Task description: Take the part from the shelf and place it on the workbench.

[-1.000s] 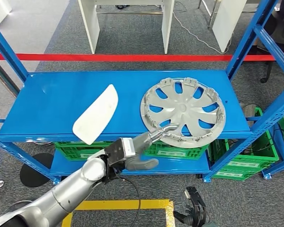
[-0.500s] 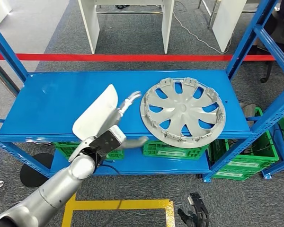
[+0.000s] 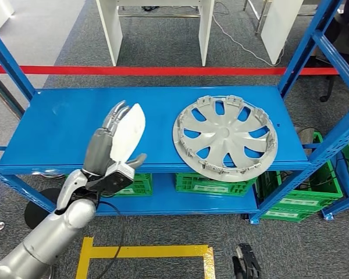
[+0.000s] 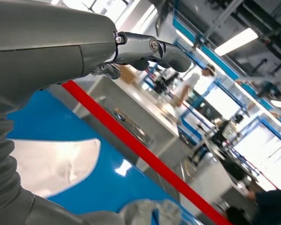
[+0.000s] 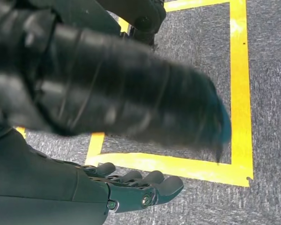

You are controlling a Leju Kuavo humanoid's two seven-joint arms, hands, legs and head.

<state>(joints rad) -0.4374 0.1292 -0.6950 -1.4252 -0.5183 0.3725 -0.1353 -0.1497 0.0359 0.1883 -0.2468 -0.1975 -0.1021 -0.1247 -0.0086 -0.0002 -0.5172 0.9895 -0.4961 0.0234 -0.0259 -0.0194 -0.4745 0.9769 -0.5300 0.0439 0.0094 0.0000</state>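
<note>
Your left hand stood with fingers spread, grasping nothing, at the left side of the smooth white elongated plastic part, which lay on the blue metal shelf, at nine o'clock of the silver spoked hubcap. Your right hand hung unclenched.

The blue shelf has bare surface across its upper left and along its back edge in the head view, giving room to come in from the front and from above. The white part lies near the shelf's front edge at centre left, with the left hand raised against its left side, fingers spread. To the right, the silver hubcap takes up most of the shelf's right half; a bare blue strip runs between it and the white part. Blue uprights close the upper right corner. Green crates fill the lower tier.
</note>
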